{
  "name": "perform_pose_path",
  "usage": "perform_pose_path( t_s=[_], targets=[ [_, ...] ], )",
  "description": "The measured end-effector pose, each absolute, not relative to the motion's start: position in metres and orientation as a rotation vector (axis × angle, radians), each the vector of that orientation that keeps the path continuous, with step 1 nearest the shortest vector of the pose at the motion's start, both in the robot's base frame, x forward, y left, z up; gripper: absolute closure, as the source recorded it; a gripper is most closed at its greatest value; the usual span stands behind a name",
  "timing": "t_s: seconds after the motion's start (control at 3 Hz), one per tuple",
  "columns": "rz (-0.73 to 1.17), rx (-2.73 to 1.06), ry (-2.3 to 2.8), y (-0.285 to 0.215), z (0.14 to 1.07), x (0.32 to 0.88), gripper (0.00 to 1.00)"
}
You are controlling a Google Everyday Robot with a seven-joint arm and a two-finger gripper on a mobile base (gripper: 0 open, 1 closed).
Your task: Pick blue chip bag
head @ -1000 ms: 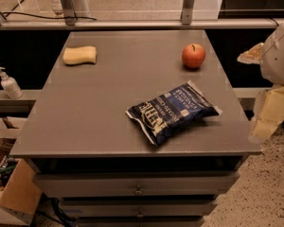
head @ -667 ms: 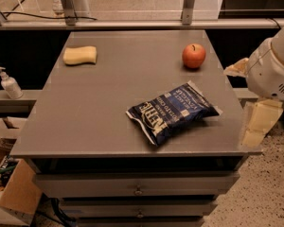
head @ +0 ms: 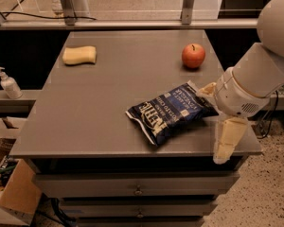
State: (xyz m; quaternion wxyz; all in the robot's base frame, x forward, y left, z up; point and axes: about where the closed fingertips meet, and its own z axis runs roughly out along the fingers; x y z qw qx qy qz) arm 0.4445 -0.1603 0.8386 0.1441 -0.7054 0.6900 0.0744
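The blue chip bag (head: 170,111) lies flat on the grey table (head: 99,108), toward its front right, its white lettering facing up. It is dark navy with pale crimped ends. My gripper (head: 211,124) is at the table's right front edge, just right of the bag. Its fingers are spread open: one pale finger (head: 206,89) sits by the bag's right end and the other finger (head: 226,140) hangs over the front edge. It holds nothing. The white arm fills the right side of the view.
A red apple (head: 193,56) stands at the table's back right, behind the bag. A yellow sponge (head: 79,55) lies at the back left. A pump bottle (head: 8,84) stands on a ledge to the left. A cardboard box (head: 14,197) sits on the floor at lower left.
My arm has moved left from the right edge of the view, bringing the open gripper up to the bag's right end. The bag, apple and sponge have not moved.
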Motion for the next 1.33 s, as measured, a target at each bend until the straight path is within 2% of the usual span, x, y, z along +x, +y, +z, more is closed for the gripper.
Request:
perform_pose_path(
  t_s=[0.67, 1.33],
  targets=[
    [0.157, -2.053, 1.923, -0.152, 0.845, 0.449, 0.00],
    [0.087, -2.083, 1.750, -0.126, 0.839, 0.480, 0.00]
  ],
)
